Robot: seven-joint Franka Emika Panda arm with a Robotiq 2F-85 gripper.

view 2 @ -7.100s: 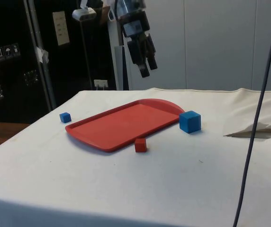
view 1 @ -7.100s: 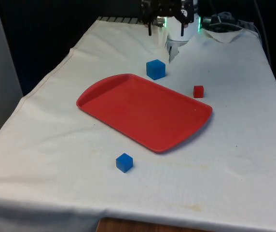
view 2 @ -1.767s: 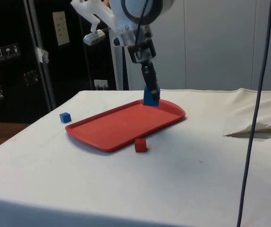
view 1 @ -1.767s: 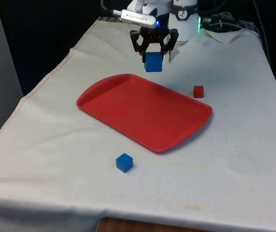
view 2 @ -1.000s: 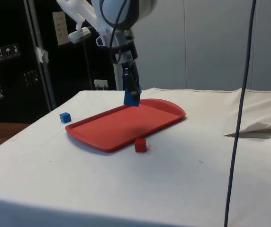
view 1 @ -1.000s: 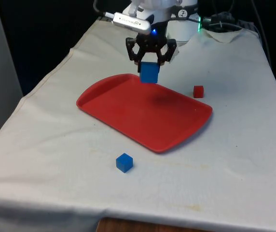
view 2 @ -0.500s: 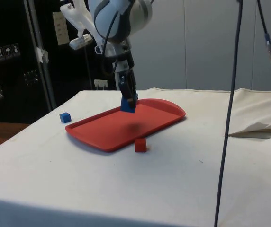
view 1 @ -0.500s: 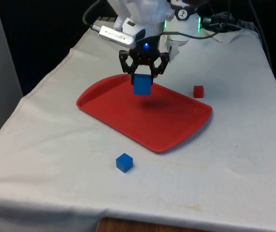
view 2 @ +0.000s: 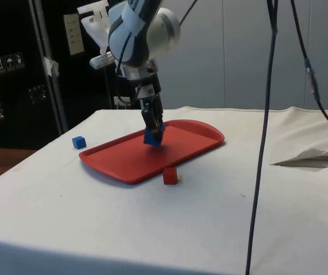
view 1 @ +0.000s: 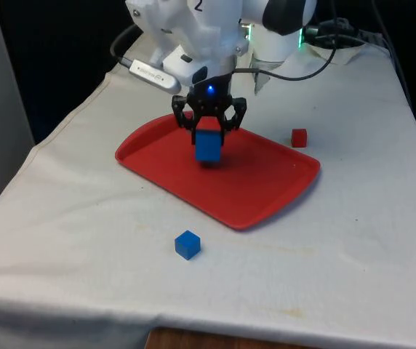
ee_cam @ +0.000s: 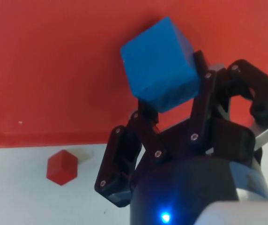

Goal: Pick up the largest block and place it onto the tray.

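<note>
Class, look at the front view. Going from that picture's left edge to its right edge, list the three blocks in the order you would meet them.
Small blue block on the cloth → large blue block held in the hand over the red tray → small red block on the cloth.

No readable text from my end. Side view has a pale notice [view 2: 73,33] and small white symbol stickers [view 2: 3,63] on the dark cabinets [view 2: 15,74], but I can't make out any of it.
</note>
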